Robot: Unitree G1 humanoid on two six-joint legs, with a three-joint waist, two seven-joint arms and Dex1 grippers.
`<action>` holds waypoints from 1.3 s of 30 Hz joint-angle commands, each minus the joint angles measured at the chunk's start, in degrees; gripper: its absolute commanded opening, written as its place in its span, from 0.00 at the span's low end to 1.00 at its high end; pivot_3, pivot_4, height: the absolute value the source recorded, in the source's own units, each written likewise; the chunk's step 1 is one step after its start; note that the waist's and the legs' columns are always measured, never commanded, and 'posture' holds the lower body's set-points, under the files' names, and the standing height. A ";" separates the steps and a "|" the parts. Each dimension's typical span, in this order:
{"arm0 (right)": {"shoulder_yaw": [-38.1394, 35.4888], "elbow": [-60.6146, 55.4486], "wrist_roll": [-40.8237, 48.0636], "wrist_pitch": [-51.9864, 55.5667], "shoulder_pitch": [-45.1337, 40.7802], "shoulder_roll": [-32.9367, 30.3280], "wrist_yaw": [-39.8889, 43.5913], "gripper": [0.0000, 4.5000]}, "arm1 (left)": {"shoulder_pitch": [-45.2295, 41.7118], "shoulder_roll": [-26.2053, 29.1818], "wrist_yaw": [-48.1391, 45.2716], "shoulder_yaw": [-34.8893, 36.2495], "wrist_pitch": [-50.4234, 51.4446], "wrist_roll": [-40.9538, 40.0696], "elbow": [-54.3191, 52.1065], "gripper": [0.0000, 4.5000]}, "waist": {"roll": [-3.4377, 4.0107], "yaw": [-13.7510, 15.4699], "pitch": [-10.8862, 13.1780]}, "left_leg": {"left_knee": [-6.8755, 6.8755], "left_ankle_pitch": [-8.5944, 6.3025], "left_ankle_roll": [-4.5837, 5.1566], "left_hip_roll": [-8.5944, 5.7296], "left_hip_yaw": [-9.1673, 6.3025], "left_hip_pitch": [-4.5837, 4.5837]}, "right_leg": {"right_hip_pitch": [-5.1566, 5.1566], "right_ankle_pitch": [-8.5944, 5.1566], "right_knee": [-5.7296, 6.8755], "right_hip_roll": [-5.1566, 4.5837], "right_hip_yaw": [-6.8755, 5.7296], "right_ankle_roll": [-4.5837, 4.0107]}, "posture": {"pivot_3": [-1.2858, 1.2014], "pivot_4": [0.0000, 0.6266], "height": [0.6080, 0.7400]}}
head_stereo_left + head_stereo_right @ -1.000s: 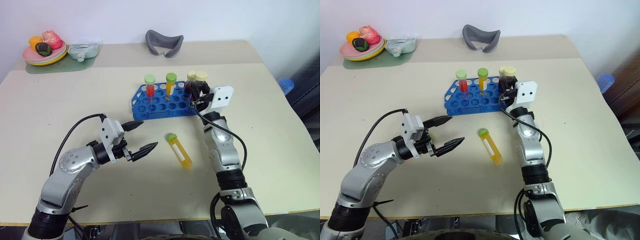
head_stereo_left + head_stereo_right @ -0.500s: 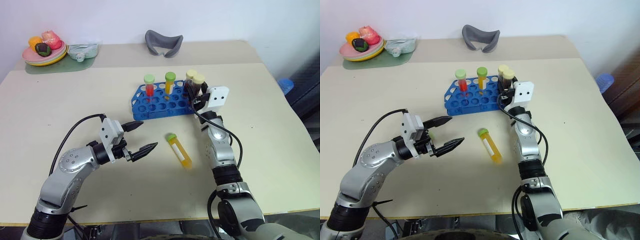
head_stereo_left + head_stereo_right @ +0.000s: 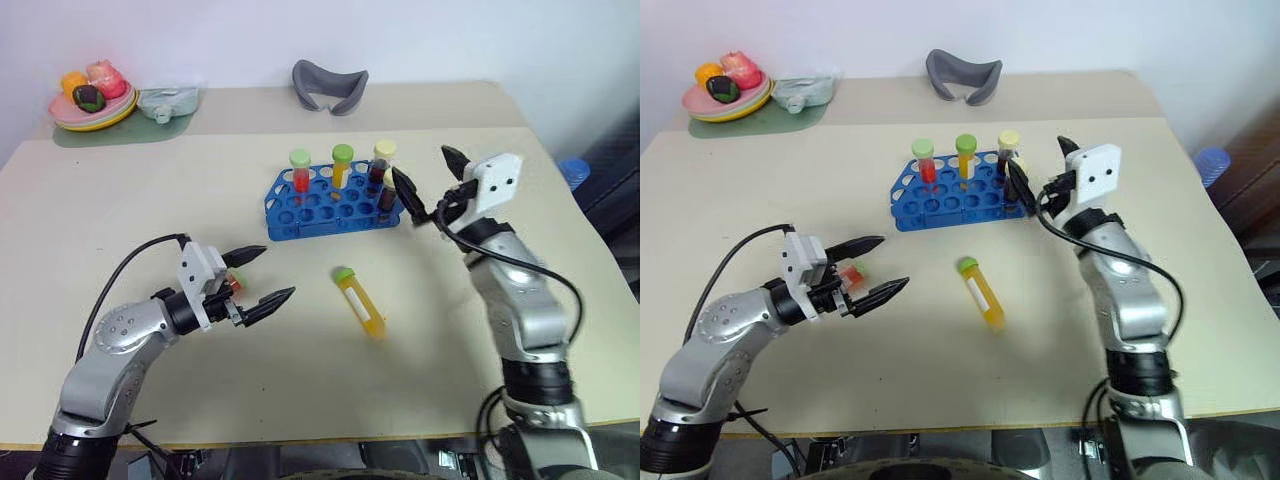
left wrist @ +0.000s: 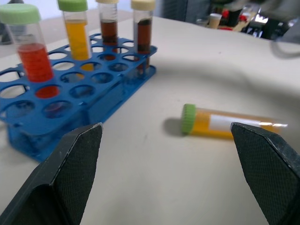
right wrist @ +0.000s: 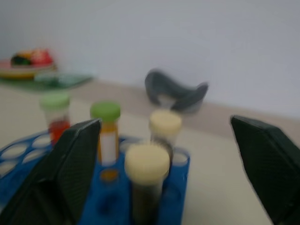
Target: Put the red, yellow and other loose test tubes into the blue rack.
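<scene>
Hovering above the pale table (image 3: 120, 190), the left gripper (image 3: 257, 274) holds its two black fingers wide apart with nothing between them, pointing toward a yellow-orange tube (image 3: 359, 301) that lies on its side on the bare tabletop, green cap toward the rack and white label facing up. That loose tube rests well clear of both grippers, in front of the blue rack (image 3: 300, 213). In the rack stand four capped tubes: a red tube (image 3: 300, 172) with a green cap, beside it a yellow-orange tube with a green cap (image 3: 341, 166), then two dark brown tubes (image 4: 143, 31) with pale yellow caps at the rack's right end. Just to the right of the rack, the right gripper (image 3: 429, 180) is raised off the table, its fingers spread open and empty, one fingertip close by the nearer brown tube but apart from it. At the far edge of the table sit a plate of toy food (image 3: 88, 100) on the left and a grey curved object (image 3: 329, 85) near the middle.
</scene>
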 commanded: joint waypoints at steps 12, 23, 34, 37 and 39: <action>0.29 -9.43 41.46 63.26 -17.98 -6.69 -15.86 0.99 | -0.50 6.13 -11.79 0.23 -5.80 2.52 8.06 1.00 | 0.00 0.40 0.01 | 0.01 -0.04 0.07 0.02 -0.08 0.03 | 0.13 0.00 -0.15 0.06 -0.03 -0.02 | 0.52 0.24 1.00; 11.55 3.61 70.56 56.22 -19.62 -7.83 -52.19 0.99 | 2.59 4.26 -11.52 -0.83 -7.42 3.30 6.03 1.00 | 0.00 -0.16 0.01 | 0.02 -0.13 0.24 0.02 -0.09 -0.11 | 0.05 0.00 -0.26 0.00 -0.11 -0.01 | 0.52 0.24 1.00; 32.82 6.66 87.63 41.90 -28.13 -15.09 -73.49 0.99 | 1.98 3.48 -10.06 -2.04 -5.76 3.11 4.07 1.00 | 0.00 -0.07 0.02 | 0.04 -0.13 0.24 0.03 -0.11 -0.12 | 0.04 0.00 -0.25 0.01 -0.10 -0.01 | 0.52 0.24 1.00; 34.81 8.40 87.63 40.36 -27.78 -15.96 -76.14 0.99 | 1.87 3.41 -10.00 -2.11 -5.59 3.05 3.94 1.00 | 0.00 -0.04 0.02 | 0.04 -0.13 0.24 0.03 -0.11 -0.13 | 0.03 0.00 -0.25 0.00 -0.10 -0.01 | 0.52 0.24 1.00; 35.56 9.22 87.64 39.77 -27.93 -16.14 -77.02 0.99 | 1.73 3.39 -9.93 -2.19 -5.46 3.01 3.84 1.00 | 0.00 -0.07 0.02 | 0.04 -0.13 0.24 0.03 -0.11 -0.13 | 0.03 0.00 -0.26 0.01 -0.10 -0.01 | 0.52 0.24 1.00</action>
